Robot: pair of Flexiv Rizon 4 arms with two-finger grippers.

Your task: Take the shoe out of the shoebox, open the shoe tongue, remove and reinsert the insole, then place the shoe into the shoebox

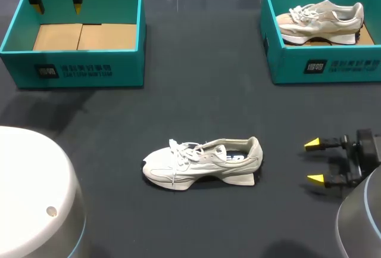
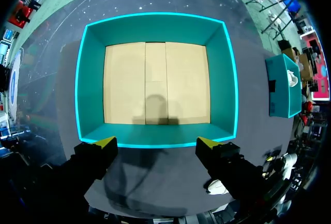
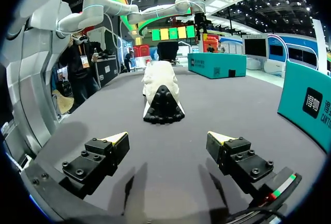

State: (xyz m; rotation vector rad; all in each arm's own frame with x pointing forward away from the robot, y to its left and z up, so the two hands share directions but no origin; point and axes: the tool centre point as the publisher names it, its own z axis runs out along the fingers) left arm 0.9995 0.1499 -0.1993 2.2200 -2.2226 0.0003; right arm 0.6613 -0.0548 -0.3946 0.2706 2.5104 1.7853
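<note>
In the head view the far edge cuts off my left arm, so only the left gripper [image 1: 58, 8] shows, above the left shoebox [image 1: 71, 70], and a big white joint of the arm at the near left corner. My right arm runs off the right edge just behind the right gripper [image 1: 315, 161]. That same edge clips the right shoebox [image 1: 321, 61]. The shoe [image 1: 202, 162] on the table shows a dark insole with a white logo in its opening. From the right wrist view I see just its heel and sole; the tongue and laces are hidden. From the left wrist view the right shoebox is small and far off, and what it holds is only a white scrap above the rim.
</note>
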